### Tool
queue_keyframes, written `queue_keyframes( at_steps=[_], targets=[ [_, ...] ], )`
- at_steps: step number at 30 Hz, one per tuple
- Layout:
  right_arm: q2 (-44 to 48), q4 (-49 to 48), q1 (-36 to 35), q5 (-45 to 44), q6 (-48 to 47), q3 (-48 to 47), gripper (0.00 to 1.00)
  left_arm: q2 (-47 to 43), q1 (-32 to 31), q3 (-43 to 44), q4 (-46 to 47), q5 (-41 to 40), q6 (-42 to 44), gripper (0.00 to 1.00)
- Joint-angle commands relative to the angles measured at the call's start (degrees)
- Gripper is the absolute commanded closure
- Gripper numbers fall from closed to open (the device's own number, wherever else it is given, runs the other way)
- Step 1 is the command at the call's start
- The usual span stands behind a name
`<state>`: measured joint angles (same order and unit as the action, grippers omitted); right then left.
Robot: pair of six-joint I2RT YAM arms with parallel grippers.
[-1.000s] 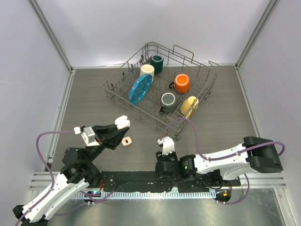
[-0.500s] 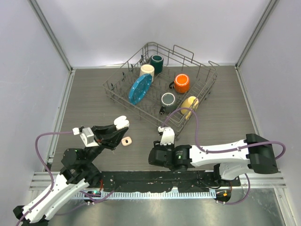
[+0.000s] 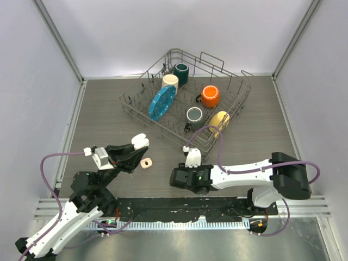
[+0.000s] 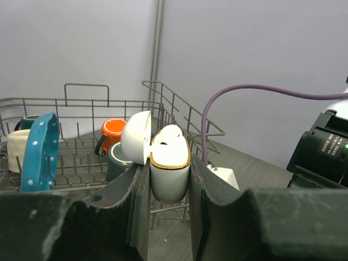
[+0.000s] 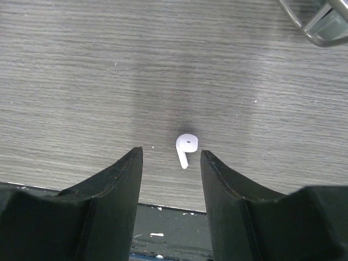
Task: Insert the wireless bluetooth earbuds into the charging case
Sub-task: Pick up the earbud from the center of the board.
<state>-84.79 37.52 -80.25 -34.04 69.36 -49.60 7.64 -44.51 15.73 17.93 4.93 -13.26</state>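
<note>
My left gripper (image 3: pixel 132 150) is shut on the white charging case (image 3: pixel 139 142), held above the table with its lid open. In the left wrist view the case (image 4: pixel 169 173) stands upright between the two pads, gold-rimmed, and a white rounded shape rises from its mouth. Low over the table's near edge, my right gripper (image 3: pixel 179 178) points down with its jaws open. In the right wrist view one white stemmed earbud (image 5: pixel 185 148) lies on the wood just ahead of the right gripper (image 5: pixel 171 154), between the fingertips' line and untouched.
A wire dish rack (image 3: pixel 247 87) with several mugs and a blue plate (image 3: pixel 162 102) fills the back middle. A small beige item (image 3: pixel 145 162) lies on the table by the left gripper. The right arm's purple cable (image 3: pixel 220 142) loops near the rack's front corner.
The right arm has turned its gripper a little over the white earbud. The left gripper and the case have stayed still.
</note>
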Motion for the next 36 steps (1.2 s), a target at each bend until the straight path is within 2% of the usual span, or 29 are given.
queue_keyframes(
  at_steps=[1, 16, 27, 36],
  targets=[
    [2.0, -3.5, 1.7, 2.1, 0.3, 0.9, 0.48, 0.0, 0.0, 1.8, 1.0, -0.8, 0.2, 1.0],
    [-0.5, -4.0, 3.1, 4.2, 0.1, 1.4, 0.55, 0.4, 0.0, 1.8, 1.1, -1.0, 0.1, 1.0],
    [-3.5, -0.8, 3.4, 2.0, -0.2, -0.9, 0.56, 0.2, 0.0, 1.6, 1.0, -1.3, 0.0, 1.0],
    [-4.9, -1.9, 3.5, 2.3, -0.8, -0.6, 0.58, 0.7, 0.0, 1.5, 1.2, -1.2, 0.1, 1.0]
  ],
)
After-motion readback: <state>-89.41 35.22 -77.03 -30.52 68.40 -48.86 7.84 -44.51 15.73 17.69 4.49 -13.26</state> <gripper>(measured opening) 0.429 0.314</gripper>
